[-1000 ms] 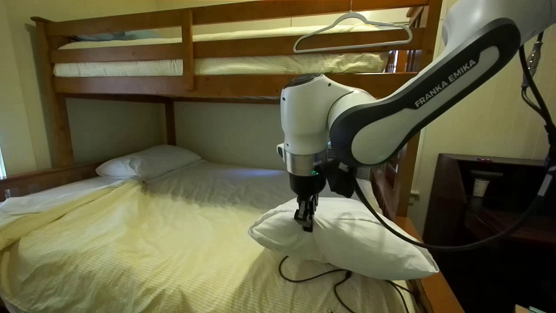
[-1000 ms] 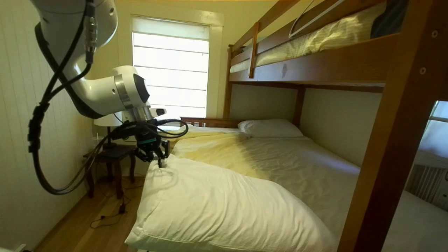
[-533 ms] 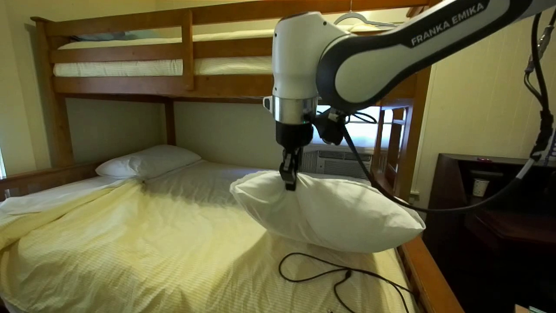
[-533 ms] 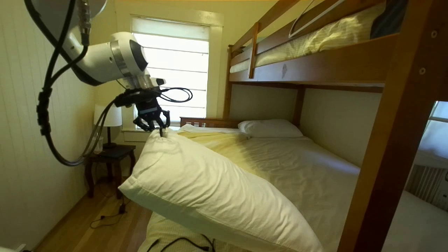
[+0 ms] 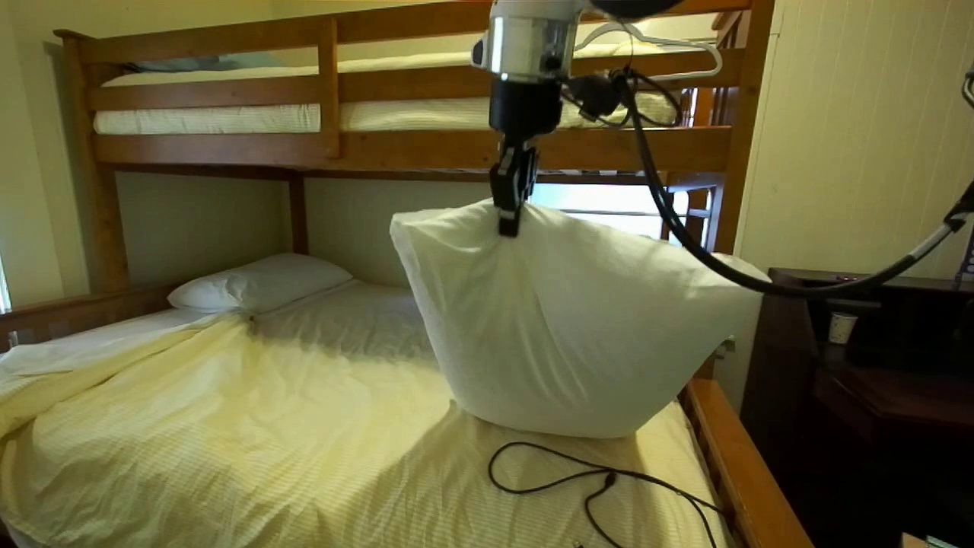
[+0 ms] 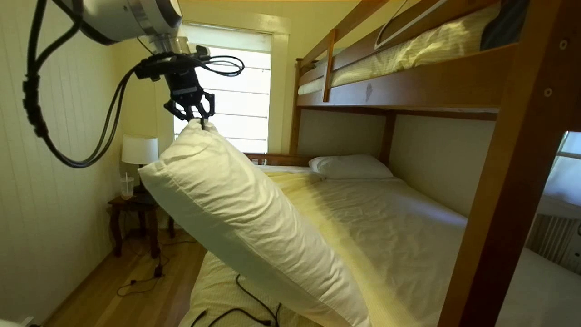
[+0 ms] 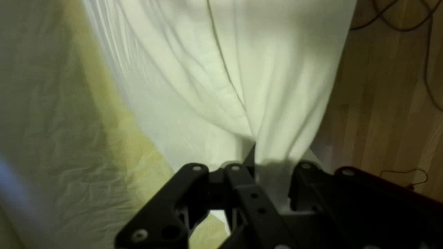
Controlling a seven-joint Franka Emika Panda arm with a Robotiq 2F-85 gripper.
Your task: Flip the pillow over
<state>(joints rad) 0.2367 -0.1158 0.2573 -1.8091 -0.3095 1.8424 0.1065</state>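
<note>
The plump white pillow (image 5: 578, 327) slants steeply above the bed (image 5: 319, 426), pinched at its top edge, which dips to either side; folds run down from the pinch through the plain fabric. Its lowest edge faces the bed; whether they touch cannot be told.

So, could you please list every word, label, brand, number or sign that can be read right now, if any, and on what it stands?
Readable text: none, in the exterior views or the wrist view.
White cup: speckled marks, too small to tell whether they are lettering.
End effector: any lettering is too small to read.
Air conditioner: any marking is too small to read.
Held pillow: no print shows.
</note>
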